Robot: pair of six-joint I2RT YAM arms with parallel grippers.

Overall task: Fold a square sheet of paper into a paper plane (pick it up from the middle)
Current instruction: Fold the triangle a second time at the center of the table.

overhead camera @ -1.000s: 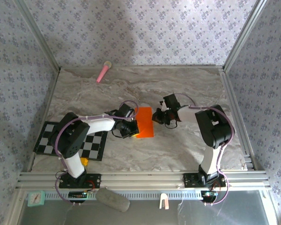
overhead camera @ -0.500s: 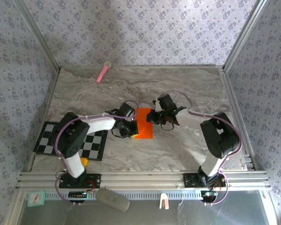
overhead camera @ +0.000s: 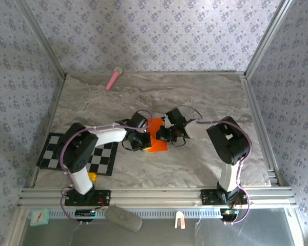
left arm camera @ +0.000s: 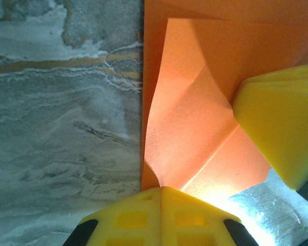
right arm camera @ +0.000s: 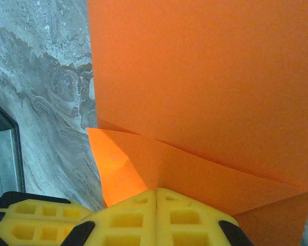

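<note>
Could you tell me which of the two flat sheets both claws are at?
The creased orange paper in the middle of the table; the checkered mat lies apart at the left side.

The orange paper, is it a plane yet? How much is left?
Not yet. Done: the orange paper already has folds; creased flaps show in both wrist views. In hand: the left gripper and the right gripper, both shut, have their tips at a flap, pinching or pressing, I can't tell which. Left: it looks like a wide folded sheet, not a narrow pointed dart, so more folds are needed.
</note>
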